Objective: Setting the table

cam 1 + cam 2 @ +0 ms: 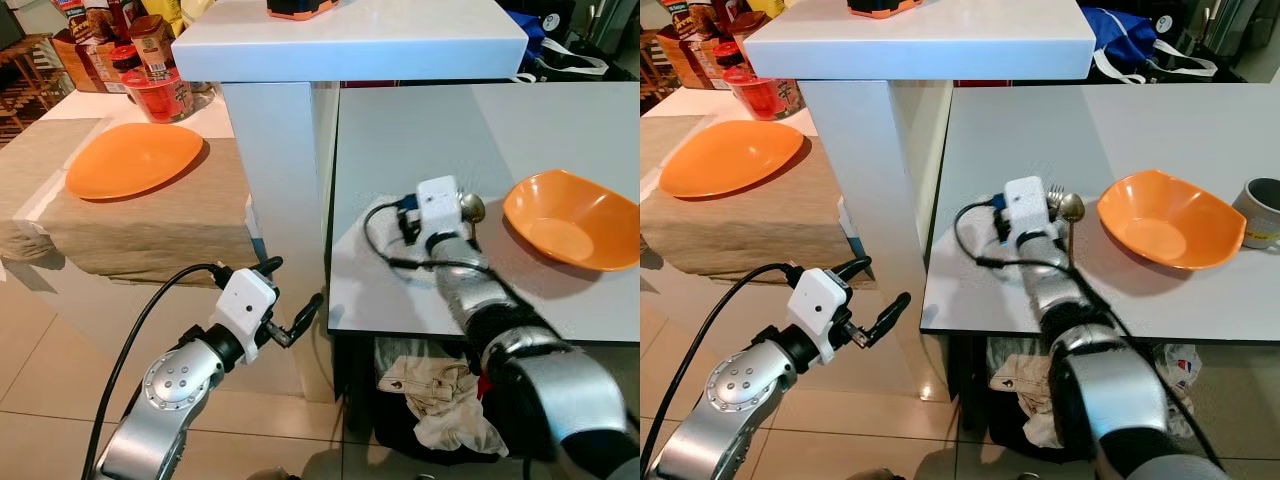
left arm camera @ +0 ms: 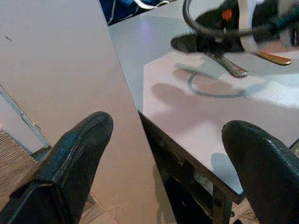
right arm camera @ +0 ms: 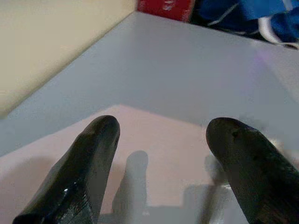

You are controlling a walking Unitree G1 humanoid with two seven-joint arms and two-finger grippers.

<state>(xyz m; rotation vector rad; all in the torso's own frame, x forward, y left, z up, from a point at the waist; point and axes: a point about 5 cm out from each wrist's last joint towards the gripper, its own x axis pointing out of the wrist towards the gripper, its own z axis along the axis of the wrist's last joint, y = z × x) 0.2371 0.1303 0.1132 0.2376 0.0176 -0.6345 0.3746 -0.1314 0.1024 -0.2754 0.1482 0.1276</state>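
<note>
My right gripper hovers with jaws wide over the grey worktop well back from its front edge, just beside the spoon and orange bowl, while my left gripper hangs wide open off the worktop's left side.

Grey table: orange bowl at its right side. Right gripper low over the table left of the bowl, a spoon just beside it (fingers hidden behind the wrist). Left gripper fingers apart, off the table's near-left corner. Orange plate on a beige cloth.
</note>
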